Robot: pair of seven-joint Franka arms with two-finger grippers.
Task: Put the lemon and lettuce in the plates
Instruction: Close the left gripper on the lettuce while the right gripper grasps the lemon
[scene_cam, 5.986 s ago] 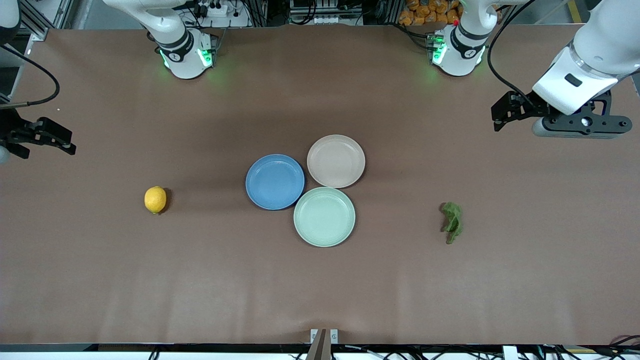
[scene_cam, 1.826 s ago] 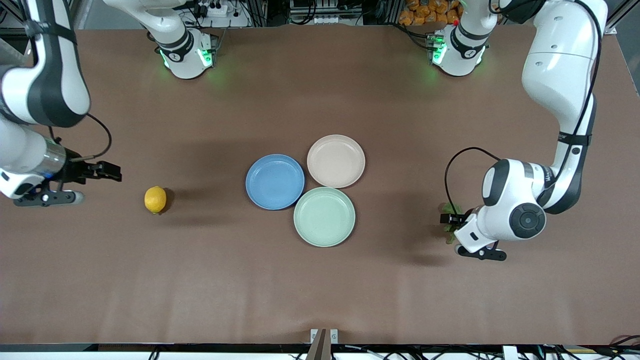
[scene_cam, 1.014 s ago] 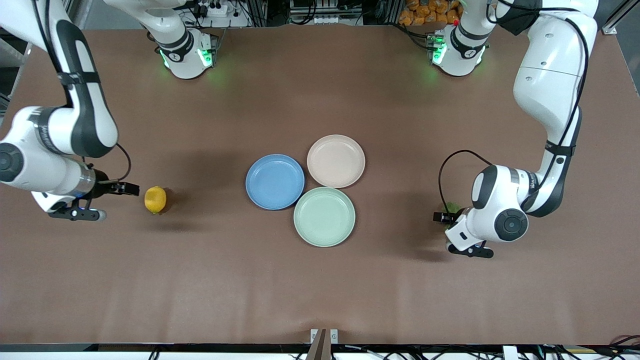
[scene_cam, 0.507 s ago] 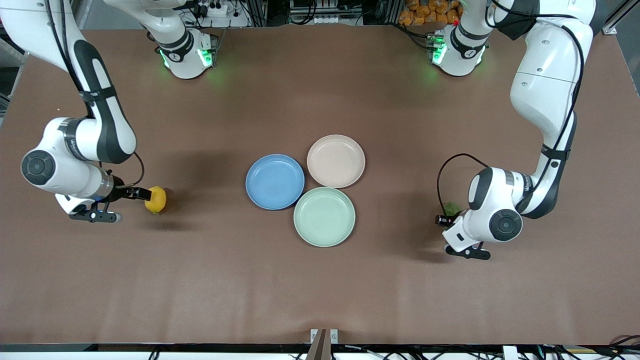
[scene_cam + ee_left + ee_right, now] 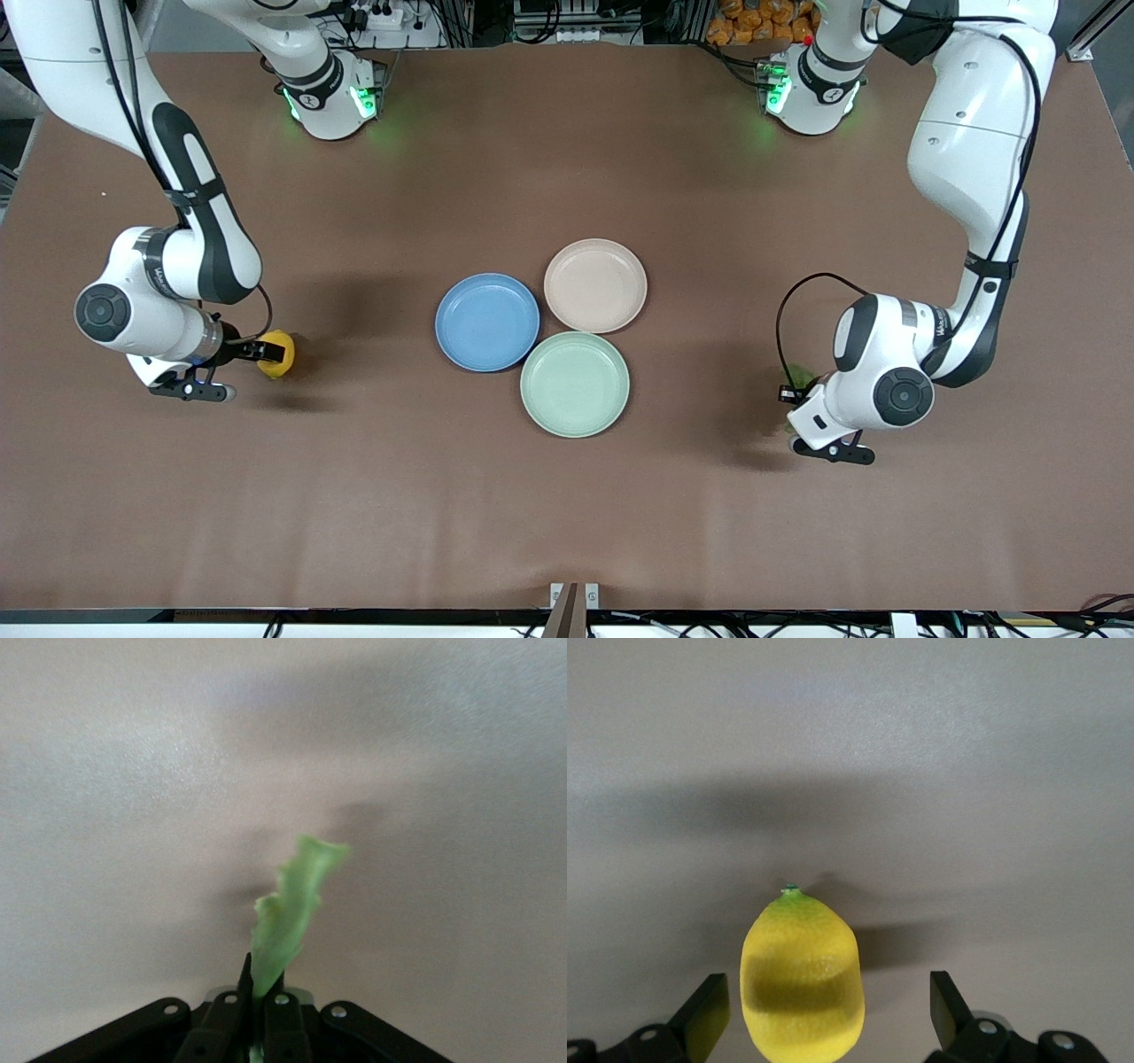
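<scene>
The yellow lemon [image 5: 283,354] lies on the brown table toward the right arm's end. My right gripper [image 5: 263,353] is down at it and open. In the right wrist view the lemon [image 5: 802,979] sits between the fingers [image 5: 709,1014] with a gap on each side. The green lettuce [image 5: 799,375] is mostly hidden under the left arm's hand. My left gripper [image 5: 786,392] is low at the table toward the left arm's end. In the left wrist view it [image 5: 261,981] is shut on the lettuce [image 5: 292,899], which sticks out past the fingertips. The blue plate [image 5: 487,322] and the beige-pink plate [image 5: 595,285] lie empty mid-table.
A mint-green plate [image 5: 575,384] touches the other two plates and lies nearer to the front camera. Both arm bases [image 5: 328,97] stand along the table's edge farthest from that camera. A small clamp [image 5: 574,595] sits at the nearest edge.
My left gripper has closed on the lettuce. The right arm has come in toward the lemon, and its open fingers now stand on either side of it.
</scene>
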